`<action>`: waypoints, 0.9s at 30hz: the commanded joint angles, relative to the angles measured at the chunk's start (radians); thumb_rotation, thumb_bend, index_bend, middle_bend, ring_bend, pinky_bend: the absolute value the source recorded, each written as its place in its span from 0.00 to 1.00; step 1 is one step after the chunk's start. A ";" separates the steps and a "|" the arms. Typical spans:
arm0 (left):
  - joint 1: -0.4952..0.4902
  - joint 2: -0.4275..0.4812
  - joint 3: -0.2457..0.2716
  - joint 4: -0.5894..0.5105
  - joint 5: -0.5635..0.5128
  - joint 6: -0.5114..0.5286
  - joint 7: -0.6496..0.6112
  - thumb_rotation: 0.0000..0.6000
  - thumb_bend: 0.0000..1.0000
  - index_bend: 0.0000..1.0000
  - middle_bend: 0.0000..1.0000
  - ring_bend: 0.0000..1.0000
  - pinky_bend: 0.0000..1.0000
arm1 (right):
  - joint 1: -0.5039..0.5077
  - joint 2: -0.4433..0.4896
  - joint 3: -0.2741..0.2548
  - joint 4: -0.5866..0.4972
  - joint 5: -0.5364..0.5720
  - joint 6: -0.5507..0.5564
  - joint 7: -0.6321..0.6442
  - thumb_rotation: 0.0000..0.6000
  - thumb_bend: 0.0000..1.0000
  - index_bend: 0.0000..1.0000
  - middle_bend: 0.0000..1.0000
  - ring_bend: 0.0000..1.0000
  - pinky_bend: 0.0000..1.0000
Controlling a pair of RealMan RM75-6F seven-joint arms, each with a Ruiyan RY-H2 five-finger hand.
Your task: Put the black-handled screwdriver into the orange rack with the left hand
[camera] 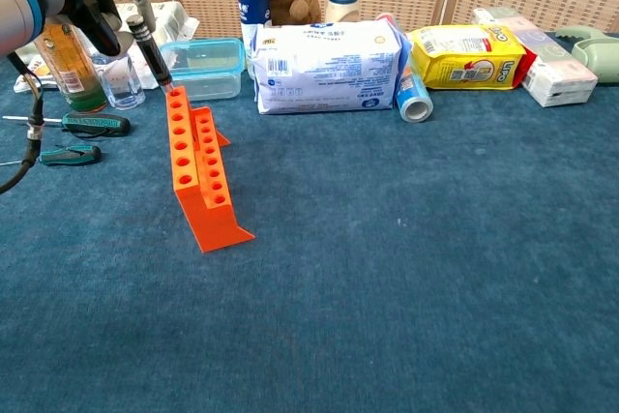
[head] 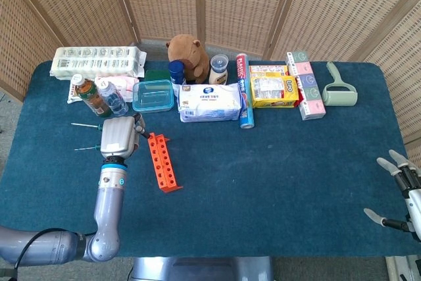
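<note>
Nearest me, my right hand (head: 400,192) idles at the table's near right edge, fingers spread and holding nothing, so I see no trouble from that side. Further in, the orange rack (camera: 197,168) stands on the blue cloth (camera: 406,268), its row of holes running away from me. My left hand (camera: 92,2) is over its far end, a fingertip pressing on the top end of the black handle of the screwdriver (camera: 150,46), which stands tilted with its shaft already sunk into the farthest hole. That tilt is my main worry: if I push down with the shaft slanted, I judge it could jam in the hole, or lever the light rack over, since it is narrow and stands free. Letting go too soon might drop the tool onto the cloth or against the clear box (camera: 204,65) just behind. Just left of the rack lie two green-handled drivers (camera: 82,138), and beyond them the bottles (camera: 66,57); a wide swing of my wrist on the way out could knock those. The pouches and plush along the far edge are well apart.
</note>
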 commanded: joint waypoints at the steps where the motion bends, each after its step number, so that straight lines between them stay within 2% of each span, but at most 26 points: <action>1: -0.001 -0.002 0.000 0.004 0.001 -0.001 -0.001 1.00 0.48 0.50 1.00 1.00 1.00 | 0.000 0.000 0.000 0.000 0.000 0.000 0.001 1.00 0.03 0.13 0.01 0.00 0.00; 6: -0.001 -0.002 0.002 0.003 0.006 -0.002 -0.004 1.00 0.47 0.49 1.00 1.00 1.00 | -0.001 0.001 0.000 0.001 0.000 0.002 0.004 1.00 0.03 0.13 0.01 0.00 0.00; 11: -0.001 0.000 0.005 -0.001 0.008 0.002 0.004 1.00 0.47 0.36 1.00 1.00 1.00 | -0.001 0.002 0.000 0.001 -0.001 0.002 0.008 1.00 0.03 0.13 0.01 0.00 0.00; 27: 0.004 0.017 0.007 -0.036 0.026 0.006 -0.002 1.00 0.46 0.26 1.00 1.00 1.00 | -0.002 0.003 0.000 0.001 0.000 0.003 0.010 1.00 0.03 0.13 0.01 0.00 0.00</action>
